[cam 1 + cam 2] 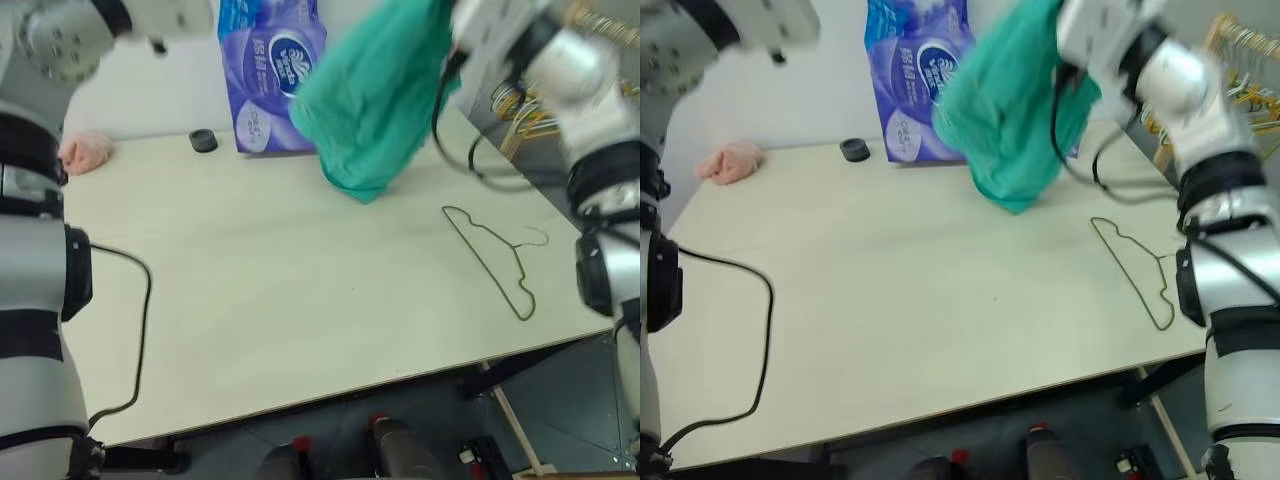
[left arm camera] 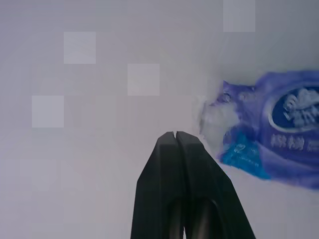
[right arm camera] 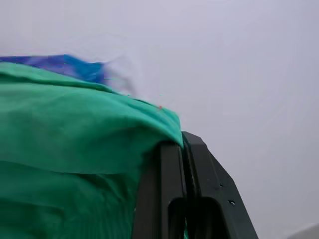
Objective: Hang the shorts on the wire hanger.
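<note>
The teal-green shorts [image 1: 375, 100] hang bunched in the air over the far right part of the table [image 1: 280, 300], their lowest fold just above the tabletop. My right gripper [image 3: 180, 137] is shut on the upper edge of the shorts [image 3: 75, 149]. The thin olive wire hanger [image 1: 490, 255] lies flat on the table, nearer than the shorts and to their right, its hook toward the table's right edge. My left gripper [image 2: 175, 133] is raised on the left, shut with nothing between its fingers, facing the pale wall.
A purple tissue pack [image 1: 270, 70] stands at the back of the table behind the shorts. A small black object [image 1: 203, 140] and a pink cloth [image 1: 85, 150] lie at the back left. Yellow hangers [image 1: 530, 110] hang off the table's right. A black cable [image 1: 140, 330] loops along the left.
</note>
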